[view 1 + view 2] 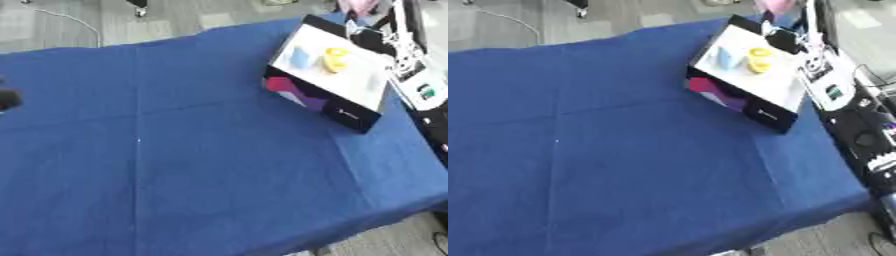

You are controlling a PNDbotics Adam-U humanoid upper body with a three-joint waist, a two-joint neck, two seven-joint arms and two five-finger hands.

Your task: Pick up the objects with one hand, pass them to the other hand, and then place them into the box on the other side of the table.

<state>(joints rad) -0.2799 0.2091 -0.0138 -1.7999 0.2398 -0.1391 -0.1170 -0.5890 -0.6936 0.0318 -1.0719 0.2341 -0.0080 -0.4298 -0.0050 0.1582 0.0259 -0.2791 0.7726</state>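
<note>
Blue-clothed table (175, 165) bearing open box (350, 87)

A table covered in a deep blue cloth (175, 165) fills most of the view, lying askew, with fold creases crossing it. Beyond its far edge is a grey floor (96, 22) with a thin pale cable (74, 22) curving across it. The same floor shows past the near right corner. Light is even and soft.
</note>
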